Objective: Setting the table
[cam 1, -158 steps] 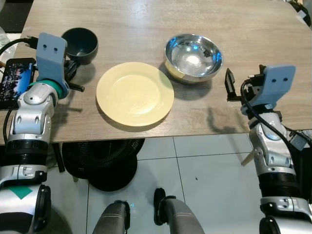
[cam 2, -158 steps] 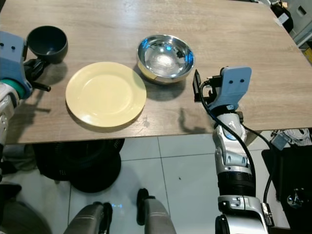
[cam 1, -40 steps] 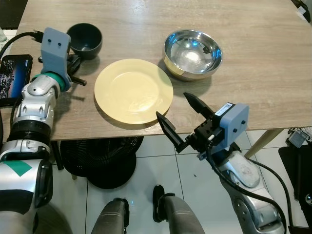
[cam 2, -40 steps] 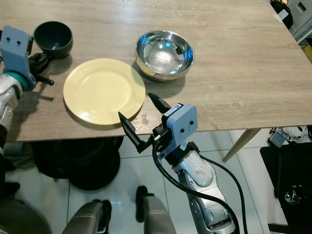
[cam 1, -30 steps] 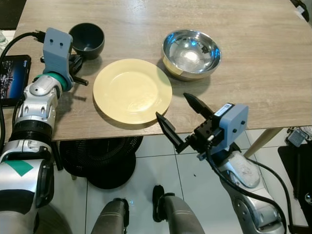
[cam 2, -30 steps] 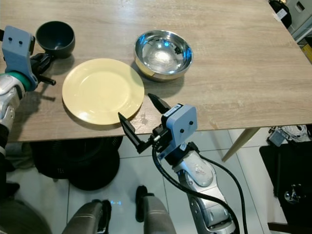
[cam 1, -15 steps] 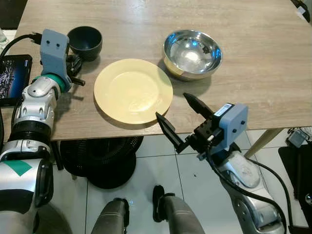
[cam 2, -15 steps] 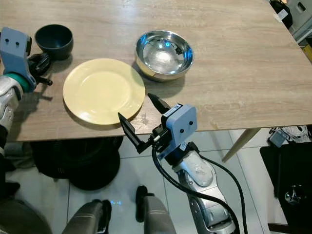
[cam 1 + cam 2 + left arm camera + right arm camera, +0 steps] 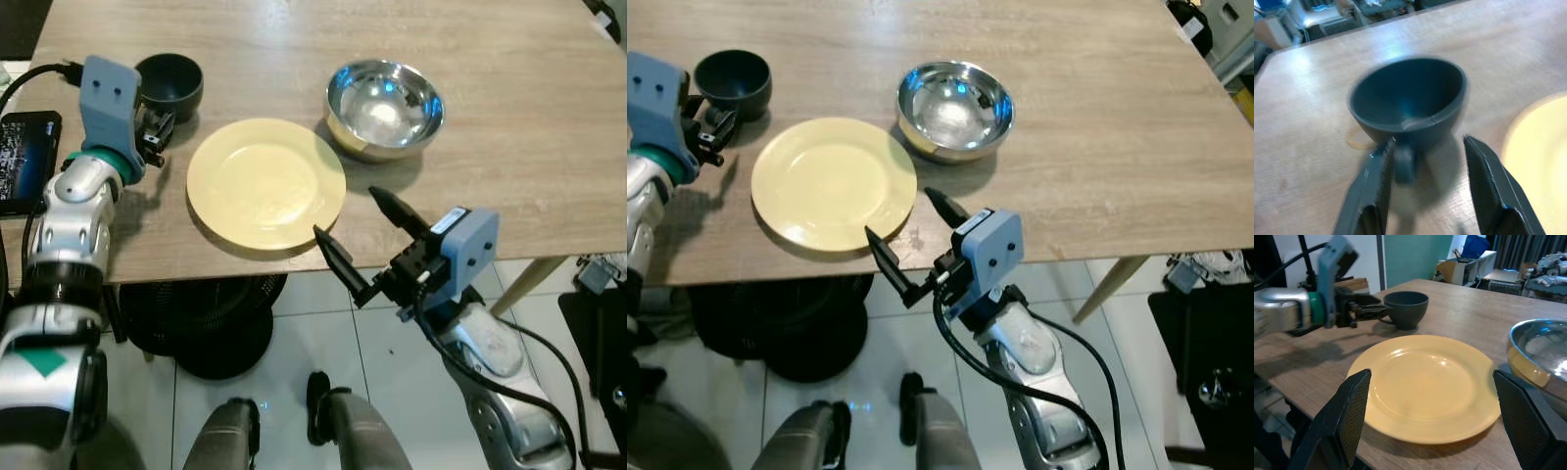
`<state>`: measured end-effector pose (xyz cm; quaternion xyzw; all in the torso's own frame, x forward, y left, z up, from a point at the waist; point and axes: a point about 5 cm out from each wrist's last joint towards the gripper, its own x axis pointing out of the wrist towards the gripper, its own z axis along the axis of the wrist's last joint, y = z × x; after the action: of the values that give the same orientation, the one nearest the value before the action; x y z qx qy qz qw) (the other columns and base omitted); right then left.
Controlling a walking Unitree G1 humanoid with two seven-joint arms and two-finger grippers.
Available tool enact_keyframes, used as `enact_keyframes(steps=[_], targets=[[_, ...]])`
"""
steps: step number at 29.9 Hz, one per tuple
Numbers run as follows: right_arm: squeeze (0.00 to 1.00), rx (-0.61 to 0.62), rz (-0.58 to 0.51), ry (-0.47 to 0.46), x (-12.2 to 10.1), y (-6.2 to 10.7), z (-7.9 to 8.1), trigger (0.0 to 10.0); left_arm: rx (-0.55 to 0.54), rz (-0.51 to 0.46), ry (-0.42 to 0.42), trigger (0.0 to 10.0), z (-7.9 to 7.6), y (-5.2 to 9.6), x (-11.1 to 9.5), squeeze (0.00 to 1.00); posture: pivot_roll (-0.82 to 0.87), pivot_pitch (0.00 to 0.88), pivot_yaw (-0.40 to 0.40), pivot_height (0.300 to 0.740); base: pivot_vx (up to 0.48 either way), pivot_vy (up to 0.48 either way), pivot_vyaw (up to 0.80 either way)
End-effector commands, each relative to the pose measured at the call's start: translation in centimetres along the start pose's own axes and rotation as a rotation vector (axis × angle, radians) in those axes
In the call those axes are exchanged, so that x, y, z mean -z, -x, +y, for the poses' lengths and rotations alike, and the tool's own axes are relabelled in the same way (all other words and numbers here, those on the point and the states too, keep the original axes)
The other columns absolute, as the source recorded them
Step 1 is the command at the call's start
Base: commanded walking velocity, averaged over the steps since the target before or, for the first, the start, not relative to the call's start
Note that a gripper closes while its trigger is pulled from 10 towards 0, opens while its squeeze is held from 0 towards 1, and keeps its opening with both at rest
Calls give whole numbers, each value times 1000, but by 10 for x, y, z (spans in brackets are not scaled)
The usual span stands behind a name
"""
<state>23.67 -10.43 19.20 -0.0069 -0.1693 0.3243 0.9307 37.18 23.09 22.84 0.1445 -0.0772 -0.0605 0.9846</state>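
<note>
A light wooden surface (image 9: pixel 509 117) carries three pieces of tableware. A round pale-yellow plate (image 9: pixel 265 183) lies close to the near edge. A shiny steel bowl (image 9: pixel 384 108) stands just beyond the plate toward the robot's right, near it; whether the two touch cannot be told. A small dark blue-grey cup with a handle (image 9: pixel 168 87) stands upright beyond the plate toward the robot's left, apart from it.

The left gripper (image 9: pixel 1427 166) is held low over the surface at the near side of the dark cup, its silver arm and blue wrist housing seen at the left of the head views. Its jaws are parted, and in the left wrist view the two black fingers (image 9: pixel 1484 176) are seen on either side of the cup's handle and lower wall. One finger lies just beside the handle; contact cannot be confirmed because the view is blurred.

The right gripper (image 9: pixel 367 245) is held in front of the near edge of the surface, at the plate's near-right side, pointing toward the plate. Its jaws are spread wide and nothing is held between them. In the right wrist view the yellow plate is framed between the two black fingers (image 9: pixel 1349 416), with the steel bowl at one side and the dark cup and left gripper farther back.

A dark screen device (image 9: pixel 22 157) lies at the far left edge, and a white tiled floor (image 9: pixel 294 343) is seen below.
</note>
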Motion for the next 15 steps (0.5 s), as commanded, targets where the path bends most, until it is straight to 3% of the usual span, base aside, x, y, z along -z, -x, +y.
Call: enact_keyframes(steps=[1,2,5,11,13,14,15], targets=[[0,17,29,4,4,4,-2,10000,-10,3,12,10000,-5,8,-1,0,51,177,-10,740,0,0,0],[0,17,29,4,4,4,-2,10000,-10,3,12,10000,-5,8,-1,0,51,177,-10,740,0,0,0],[0,28,33,0,6,6,-4,10000,-75,-25,2,10000,-8,38,-10,0,75,180,-16,740,0,0,0],[0,58,37,-4,8,4,-9,10000,-78,-52,33,10000,-17,50,-18,0,83,176,-18,740,0,0,0],[0,206,38,-16,11,-2,-27,10000,-7,-106,39,10000,-42,61,-26,0,89,164,-11,740,0,0,0],[0,206,38,-16,11,-2,-27,10000,-7,-106,39,10000,-42,61,-26,0,89,164,-11,740,0,0,0],[0,324,53,-25,14,-1,-40,10000,13,-125,53,10000,-53,66,-28,0,87,161,-15,740,0,0,0]])
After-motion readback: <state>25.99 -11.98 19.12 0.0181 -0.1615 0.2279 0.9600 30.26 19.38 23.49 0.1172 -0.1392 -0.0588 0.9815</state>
